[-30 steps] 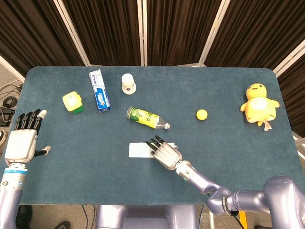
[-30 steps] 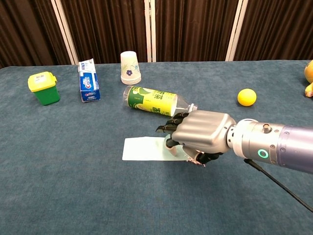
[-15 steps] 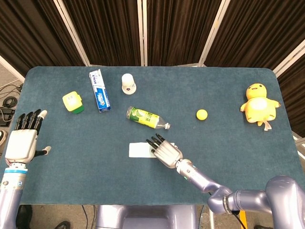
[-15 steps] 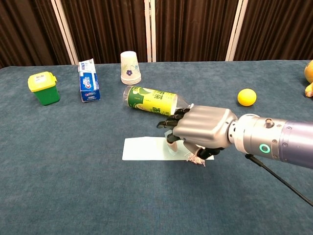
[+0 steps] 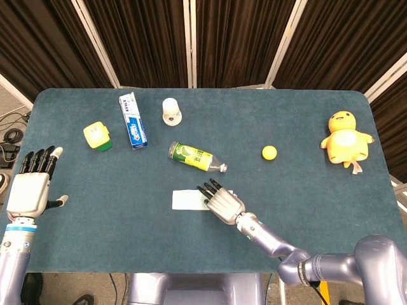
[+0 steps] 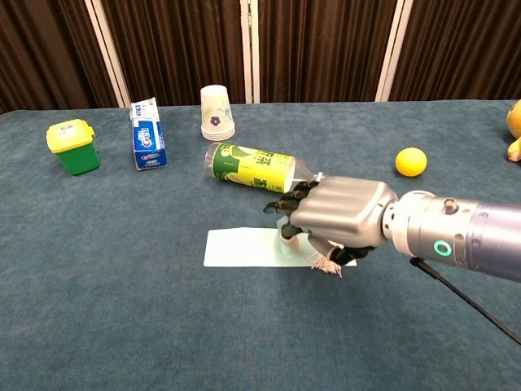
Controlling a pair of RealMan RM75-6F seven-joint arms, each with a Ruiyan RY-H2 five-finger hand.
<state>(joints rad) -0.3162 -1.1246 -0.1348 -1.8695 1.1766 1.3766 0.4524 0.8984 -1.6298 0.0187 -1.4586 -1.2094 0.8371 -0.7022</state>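
Since a second ago the right hand [image 6: 338, 224] has lifted slightly, fingers curled, thumb still touching the pale sheet [image 6: 244, 248] under it. Left hand [image 5: 28, 190] stays open. Beyond the right hand lies a closed bottle [image 6: 256, 167].
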